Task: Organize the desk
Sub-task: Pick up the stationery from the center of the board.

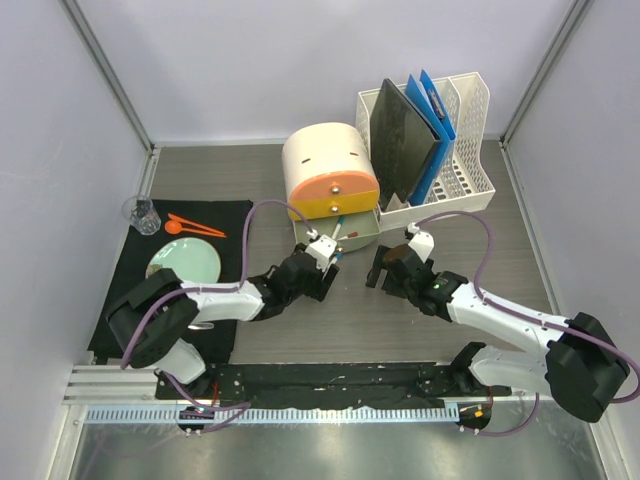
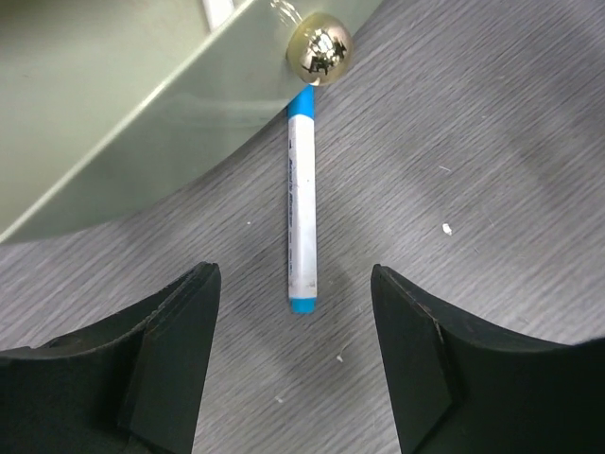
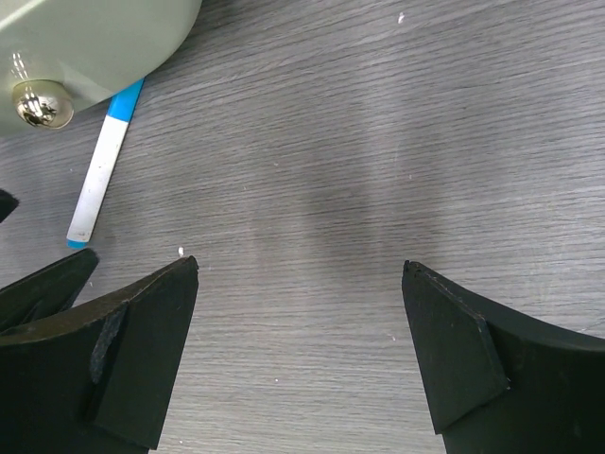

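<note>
On the dark wood-grain laminate desk (image 1: 345,330), the left gripper (image 2: 293,279) (jaws apart, empty) might roll the white blue-capped marker (image 2: 301,208) under the grey-green drawer (image 2: 104,104).

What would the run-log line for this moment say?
left pincer: open, straddling marker, not touching | marker: flat on desk, far end under drawer | right pincer: open, above bare desk
</note>
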